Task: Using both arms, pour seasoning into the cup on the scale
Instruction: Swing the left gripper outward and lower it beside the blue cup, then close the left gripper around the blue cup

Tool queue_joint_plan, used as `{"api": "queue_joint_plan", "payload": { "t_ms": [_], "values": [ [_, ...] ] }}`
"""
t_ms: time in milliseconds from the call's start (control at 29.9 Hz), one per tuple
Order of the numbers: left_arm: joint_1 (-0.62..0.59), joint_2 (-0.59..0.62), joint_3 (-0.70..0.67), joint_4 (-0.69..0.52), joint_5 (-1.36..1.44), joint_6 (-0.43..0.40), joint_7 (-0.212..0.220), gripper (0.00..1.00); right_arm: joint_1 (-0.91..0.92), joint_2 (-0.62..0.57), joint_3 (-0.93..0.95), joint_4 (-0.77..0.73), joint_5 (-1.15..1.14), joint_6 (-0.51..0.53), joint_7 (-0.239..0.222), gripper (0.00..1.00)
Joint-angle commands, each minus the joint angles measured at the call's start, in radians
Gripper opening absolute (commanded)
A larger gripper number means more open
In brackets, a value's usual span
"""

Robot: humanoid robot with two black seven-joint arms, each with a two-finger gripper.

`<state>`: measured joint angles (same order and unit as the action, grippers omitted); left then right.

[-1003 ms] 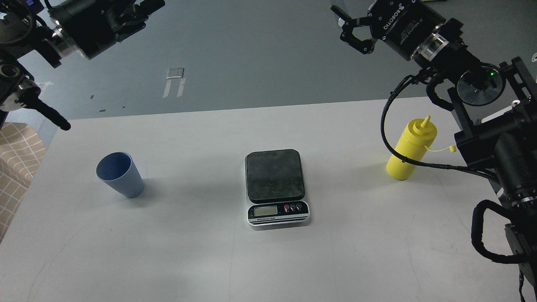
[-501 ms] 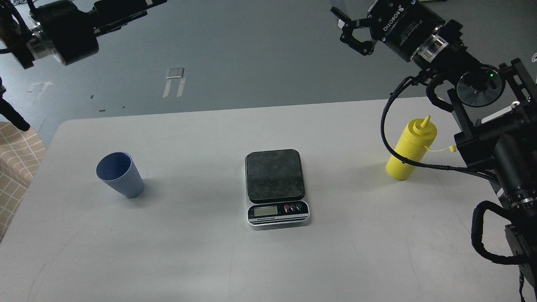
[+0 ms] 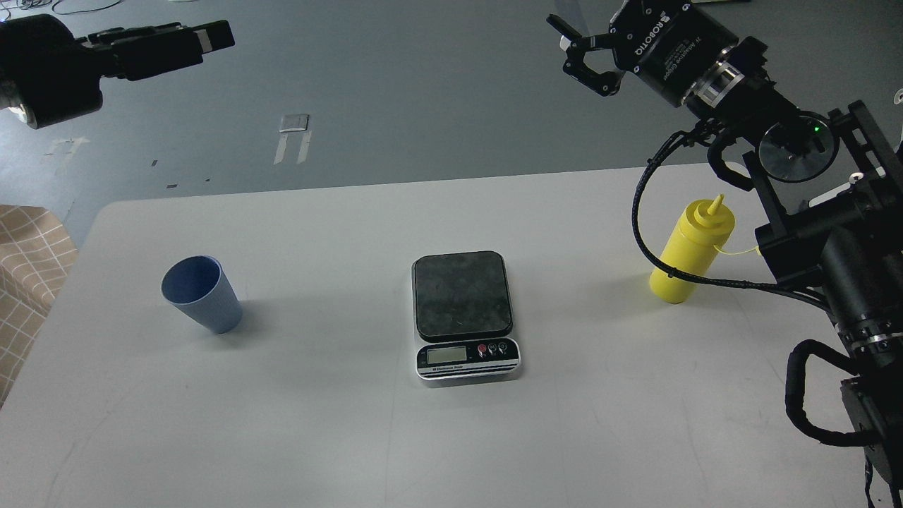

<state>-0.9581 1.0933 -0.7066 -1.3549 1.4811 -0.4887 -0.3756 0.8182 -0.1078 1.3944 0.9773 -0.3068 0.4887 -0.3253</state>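
The light blue ribbed cup (image 3: 201,293) stands upright on the white table (image 3: 317,423) at the left. The scale (image 3: 462,293) sits mid-table with nothing on its dark platform. The yellow seasoning bottle (image 3: 691,250) stands at the right, its cap hanging on its tether. My left gripper (image 3: 215,37) hovers high at the top left, far above and behind the cup. It is seen side-on and its fingers cannot be told apart. My right gripper (image 3: 578,53) is open and empty, high up and behind the bottle to its left.
A black cable loop (image 3: 637,212) from my right arm hangs just in front of the bottle. A beige checked surface (image 3: 28,268) lies off the table's left edge. Grey floor with tape marks (image 3: 293,137) lies beyond the table's far edge.
My left arm has swung, so its gripper now points right as a flat dark bar. My right gripper has barely moved. Cup, scale and bottle have not moved.
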Motion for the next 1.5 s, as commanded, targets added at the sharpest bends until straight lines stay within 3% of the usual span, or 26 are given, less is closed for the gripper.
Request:
{"api": "queue_joint_plan", "payload": {
  "t_ms": [0, 368, 869, 1069, 1471],
  "values": [
    [0.002, 0.048, 0.056, -0.018, 0.002, 0.0, 0.0, 0.98, 0.001, 0.0, 0.0, 0.0, 0.0, 0.0, 0.0, 1.0],
    [0.005, 0.094, 0.216, -0.015, 0.085, 0.0, -0.005, 0.98, 0.001, 0.007, 0.0, 0.0, 0.0, 0.0, 0.0, 1.0],
    [0.035, 0.076, 0.4, 0.074, 0.082, 0.114, 0.003, 0.96, -0.002, 0.008, -0.003, 0.0, 0.0, 0.0, 0.0, 1.0],
    [0.096, 0.074, 0.426, 0.091, 0.084, 0.17, 0.003, 0.96, -0.005, 0.008, -0.002, 0.0, 0.0, 0.0, 0.0, 1.0],
    [0.147, -0.004, 0.426, 0.178, 0.076, 0.174, 0.004, 0.94, -0.008, 0.007, -0.002, 0.0, 0.0, 0.0, 0.0, 1.0]
  ]
}}
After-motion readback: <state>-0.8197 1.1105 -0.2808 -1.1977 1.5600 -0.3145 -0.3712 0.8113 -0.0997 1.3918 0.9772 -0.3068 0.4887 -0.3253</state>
